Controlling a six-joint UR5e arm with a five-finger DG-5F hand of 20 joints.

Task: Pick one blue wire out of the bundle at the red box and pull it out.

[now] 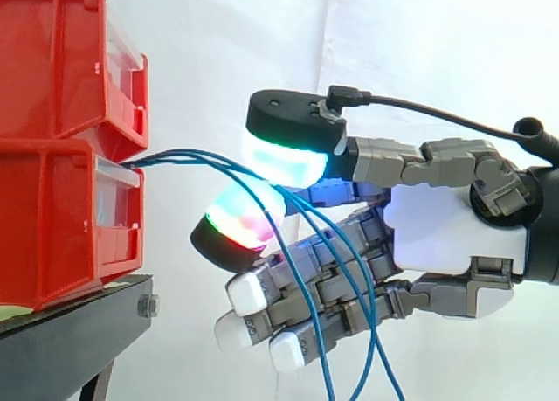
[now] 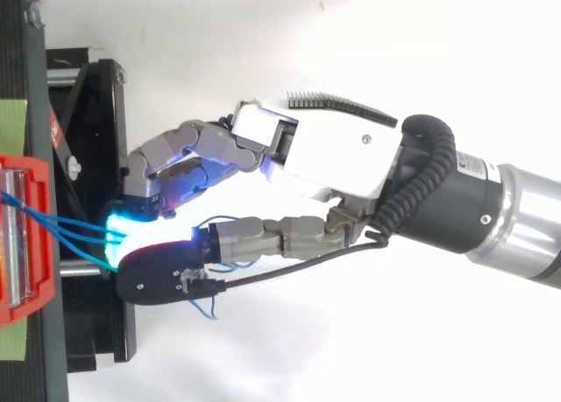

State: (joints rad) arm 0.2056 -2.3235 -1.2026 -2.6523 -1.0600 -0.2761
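Observation:
Thin blue wires (image 1: 175,156) leave the front of the lower red bin (image 1: 52,217) and run right in a small bundle. My hand (image 1: 445,226) reaches in from the right, level with that bin. Its thumb pad (image 1: 288,134) glows green-white above the wires, and a fingertip pad (image 1: 238,219) glows red and green just below them. The two pads close on the wires a short way from the bin; how many they pinch I cannot tell. Past the pads the wires droop in front of the other fingers (image 1: 262,318). From above, the blue wires (image 2: 70,227) enter between the glowing pads of the hand (image 2: 333,152).
A second red bin (image 1: 61,60) sits stacked on the lower one. Both rest on a black stand (image 1: 79,318) at the left, and the red bin (image 2: 26,244) is at the left edge from above. A white curtain hangs behind.

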